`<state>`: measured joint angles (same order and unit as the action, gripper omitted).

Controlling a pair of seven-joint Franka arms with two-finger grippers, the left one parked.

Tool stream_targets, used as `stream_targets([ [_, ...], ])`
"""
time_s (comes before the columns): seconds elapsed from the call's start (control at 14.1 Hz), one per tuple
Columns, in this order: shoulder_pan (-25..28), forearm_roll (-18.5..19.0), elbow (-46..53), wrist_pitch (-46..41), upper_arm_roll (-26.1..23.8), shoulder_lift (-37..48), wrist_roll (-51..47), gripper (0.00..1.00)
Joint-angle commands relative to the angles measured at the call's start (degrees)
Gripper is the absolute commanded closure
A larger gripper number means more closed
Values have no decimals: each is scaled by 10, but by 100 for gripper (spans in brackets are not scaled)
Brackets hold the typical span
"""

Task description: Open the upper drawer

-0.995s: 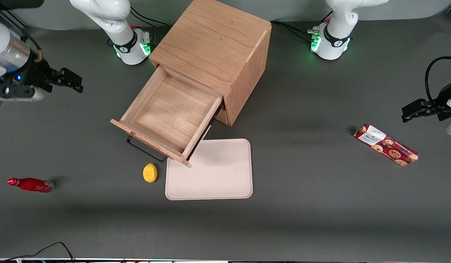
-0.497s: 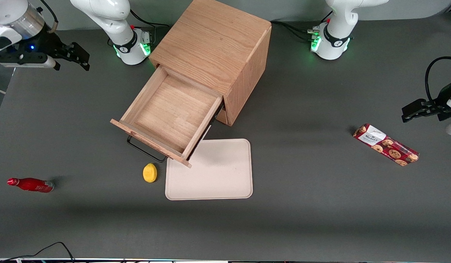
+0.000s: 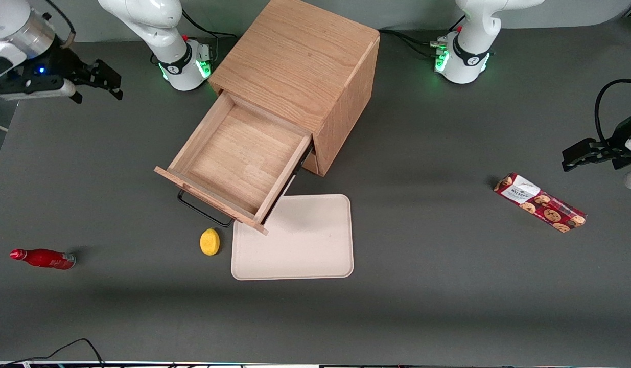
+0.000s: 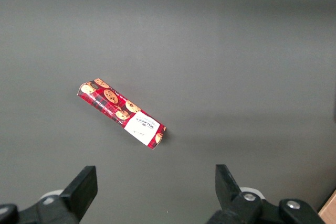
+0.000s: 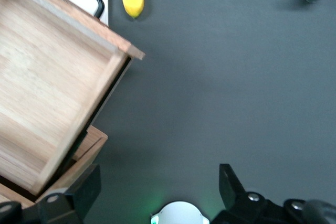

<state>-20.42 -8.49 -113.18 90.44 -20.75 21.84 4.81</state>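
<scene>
At the middle of the table (image 3: 448,286) stood the oak cabinet (image 3: 300,61), and out of its front the upper drawer (image 3: 236,158) was pulled well out, its shallow wooden box bare inside. The black bar handle (image 3: 203,209) hung from the drawer's front panel, on the side nearest the front camera. Just beside the handle, and nearer that camera, lay a yellow lemon (image 3: 209,241); a pale tray (image 3: 295,237) lay next to the lemon, its corner tucked under the drawer's front.

The gripper (image 3: 110,82) hovered high above the table toward the working arm's end, well apart from the drawer and its handle. Its fingers (image 5: 233,184) stood spread wide with nothing between them.

A red bottle (image 3: 42,258) lay on its side near the working arm's end. A cookie packet (image 3: 540,202) lay toward the parked arm's end.
</scene>
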Motion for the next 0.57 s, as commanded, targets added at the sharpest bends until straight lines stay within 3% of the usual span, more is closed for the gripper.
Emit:
stream_targets([
  [0.0, -1, -6, 72, -16, -15, -60, 9, 0],
  [0.36, 4, -6, 76, -14, -19, -68, -8, 0],
  [0.43, 43, -4, 75, -13, -5, -70, -27, 0],
  [0.5, 104, 7, 74, -13, 46, -72, -70, 0],
])
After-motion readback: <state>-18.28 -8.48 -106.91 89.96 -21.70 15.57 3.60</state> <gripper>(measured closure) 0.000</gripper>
